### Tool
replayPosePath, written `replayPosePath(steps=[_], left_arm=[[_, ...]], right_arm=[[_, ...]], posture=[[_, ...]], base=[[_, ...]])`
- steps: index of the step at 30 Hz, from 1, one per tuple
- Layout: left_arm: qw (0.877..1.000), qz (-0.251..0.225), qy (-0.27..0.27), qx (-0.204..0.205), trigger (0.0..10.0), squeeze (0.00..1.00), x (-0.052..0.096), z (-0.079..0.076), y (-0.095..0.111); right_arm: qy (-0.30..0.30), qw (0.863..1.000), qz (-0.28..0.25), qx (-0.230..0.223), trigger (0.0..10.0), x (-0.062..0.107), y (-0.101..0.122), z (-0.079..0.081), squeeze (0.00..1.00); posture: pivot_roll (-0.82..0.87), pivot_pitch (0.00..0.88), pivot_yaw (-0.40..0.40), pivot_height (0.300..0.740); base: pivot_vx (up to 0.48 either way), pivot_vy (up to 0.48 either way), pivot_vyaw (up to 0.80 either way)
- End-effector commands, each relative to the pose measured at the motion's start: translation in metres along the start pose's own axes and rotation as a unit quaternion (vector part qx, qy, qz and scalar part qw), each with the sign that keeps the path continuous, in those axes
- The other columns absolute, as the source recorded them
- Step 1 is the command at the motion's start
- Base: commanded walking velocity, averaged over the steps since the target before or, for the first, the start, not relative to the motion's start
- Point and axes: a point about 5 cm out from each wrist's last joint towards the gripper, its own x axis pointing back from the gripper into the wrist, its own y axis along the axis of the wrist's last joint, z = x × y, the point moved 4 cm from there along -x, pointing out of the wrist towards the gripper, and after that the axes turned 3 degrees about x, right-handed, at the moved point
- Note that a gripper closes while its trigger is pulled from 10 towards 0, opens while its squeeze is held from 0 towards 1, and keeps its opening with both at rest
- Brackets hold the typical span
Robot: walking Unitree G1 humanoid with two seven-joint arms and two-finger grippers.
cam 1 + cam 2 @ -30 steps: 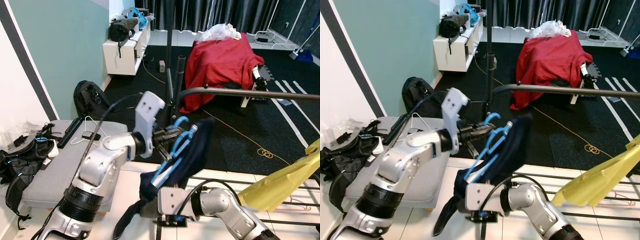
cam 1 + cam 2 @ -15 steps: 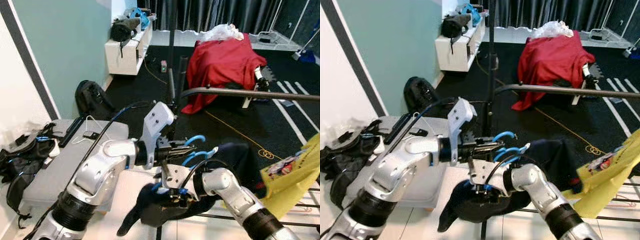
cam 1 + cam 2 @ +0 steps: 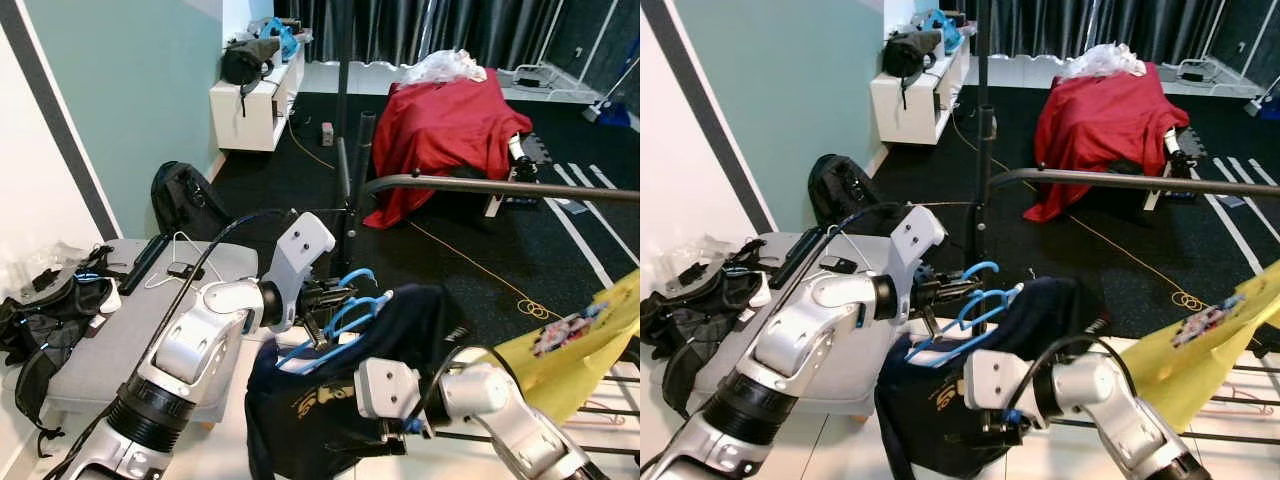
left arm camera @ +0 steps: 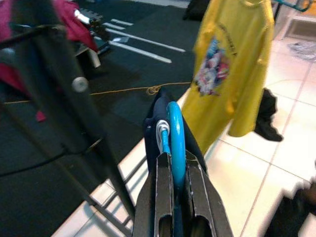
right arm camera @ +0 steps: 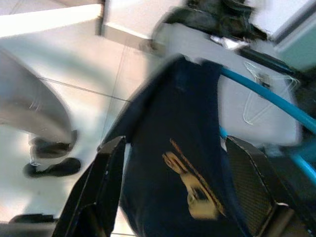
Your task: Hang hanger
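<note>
Gripping the blue hanger [image 3: 335, 318] near its hook, the left claw [image 4: 176, 183] is clamped on it, below the dark metal rail [image 3: 500, 186]. A navy shirt [image 3: 330, 400] drapes from the hanger, and the right claw [image 5: 173, 190] stands with fingers apart at the shirt's front.
</note>
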Motion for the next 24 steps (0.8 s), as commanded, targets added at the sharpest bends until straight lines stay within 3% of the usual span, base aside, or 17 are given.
replayPosePath(steps=[1, 3, 4, 6, 8, 9, 12, 14, 15, 16, 17, 18, 19, 20, 21, 22, 24], left_arm=[[0.999, -0.014, 0.021, -0.02, 0.0, 0.0, 0.003, 0.011, 0.01], [0.999, -0.014, 0.031, -0.022, 0.0, 0.0, 0.004, 0.014, 0.01], [0.999, -0.015, 0.04, -0.023, 0.0, 0.0, 0.004, 0.016, 0.01], [0.998, -0.018, 0.048, -0.023, 0.0, 0.0, 0.004, 0.019, 0.01], [0.997, -0.026, 0.062, -0.028, 0.0, 0.0, 0.004, 0.022, 0.013], [0.997, -0.031, 0.066, -0.027, 0.0, 0.0, 0.004, 0.023, 0.014], [0.997, -0.036, 0.068, -0.03, 0.0, 0.0, 0.005, 0.024, 0.015], [0.996, -0.043, 0.075, -0.019, 0.0, 0.0, 0.008, 0.026, 0.014], [0.997, -0.042, 0.066, -0.01, 0.0, 0.0, 0.013, 0.024, 0.01], [0.997, -0.042, 0.066, -0.01, 0.0, 0.0, 0.013, 0.024, 0.01], [0.997, -0.042, 0.06, -0.003, 0.0, 0.0, 0.016, 0.023, 0.007], [0.997, -0.042, 0.06, -0.003, 0.0, 0.0, 0.016, 0.023, 0.007], [0.999, -0.034, 0.041, -0.003, 0.0, 0.0, 0.022, 0.018, 0.0], [0.999, -0.034, 0.041, -0.003, 0.0, 0.0, 0.022, 0.018, 0.0], [0.999, -0.02, 0.025, 0.003, 0.0, 0.0, 0.032, 0.012, -0.011], [0.999, -0.02, 0.025, 0.003, 0.0, 0.0, 0.032, 0.012, -0.011], [1.0, -0.013, 0.014, 0.018, 0.0, 0.0, 0.046, 0.004, -0.017]], right_arm=[[0.027, 0.998, 0.002, -0.062, 10.0, 0.008, -0.002, 0.011, 0.0], [-0.028, 0.998, 0.041, -0.036, 10.0, 0.011, -0.013, 0.0, 0.0], [-0.025, 0.993, 0.036, -0.106, 10.0, 0.01, -0.016, 0.007, 0.0], [0.012, 0.992, 0.084, -0.093, 10.0, 0.012, -0.028, 0.022, 0.0], [-0.097, 0.984, 0.147, 0.005, 10.0, 0.012, -0.048, 0.0, 0.0], [-0.109, 0.984, 0.12, -0.077, 10.0, 0.009, -0.047, 0.006, 0.0], [-0.043, 0.991, 0.103, -0.069, 10.0, 0.006, -0.042, 0.03, 0.0], [-0.162, 0.983, 0.071, -0.041, 10.0, 0.006, -0.035, 0.006, 0.0], [-0.27, 0.957, 0.005, -0.104, 10.0, 0.011, -0.023, -0.012, 0.0], [-0.27, 0.957, 0.005, -0.104, 10.0, 0.011, -0.023, -0.012, 0.0], [-0.337, 0.928, -0.037, -0.155, 10.0, 0.019, -0.018, -0.022, 0.0], [-0.337, 0.928, -0.037, -0.155, 10.0, 0.019, -0.018, -0.022, 0.0], [-0.384, 0.899, -0.063, -0.2, 10.0, 0.026, -0.017, -0.024, 0.0], [-0.384, 0.899, -0.063, -0.2, 10.0, 0.026, -0.017, -0.024, 0.0], [-0.454, 0.856, -0.041, -0.244, 10.0, 0.036, -0.03, -0.025, 0.0], [-0.454, 0.856, -0.041, -0.244, 10.0, 0.036, -0.03, -0.025, 0.0], [-0.515, 0.814, -0.01, -0.266, 10.0, 0.043, -0.041, -0.021, 0.0]], posture=[[-0.1, 0.072, 0.013, 0.735], [-0.1, 0.069, 0.011, 0.735], [-0.11, 0.067, 0.01, 0.735], [-0.11, 0.067, 0.01, 0.735], [-0.1, 0.065, 0.004, 0.735], [-0.1, 0.064, 0.005, 0.735], [-0.1, 0.062, 0.001, 0.735], [-0.1, 0.065, -0.001, 0.735], [-0.11, 0.067, 0.0, 0.735], [-0.11, 0.067, 0.0, 0.735], [-0.11, 0.067, 0.0, 0.735], [-0.11, 0.067, 0.0, 0.735], [-0.11, 0.07, 0.006, 0.735], [-0.11, 0.07, 0.006, 0.735], [-0.11, 0.076, 0.013, 0.735], [-0.11, 0.076, 0.013, 0.735], [-0.1, 0.08, 0.017, 0.735]], base=[[0.0, 0.0, 0.0], [0.0, 0.0, 0.0], [0.0, 0.0, 0.0], [0.0, 0.0, 0.0], [0.0, 0.0, 0.0], [0.0, 0.0, 0.0], [0.0, 0.0, 0.0], [0.0, 0.0, 0.0], [0.0, 0.0, 0.0], [0.0, 0.0, 0.0], [0.0, 0.0, 0.0], [0.0, 0.0, 0.0], [0.0, 0.0, 0.0], [0.0, 0.0, 0.0], [0.0, 0.0, 0.0], [0.0, 0.0, 0.0], [0.0, 0.0, 0.0]])
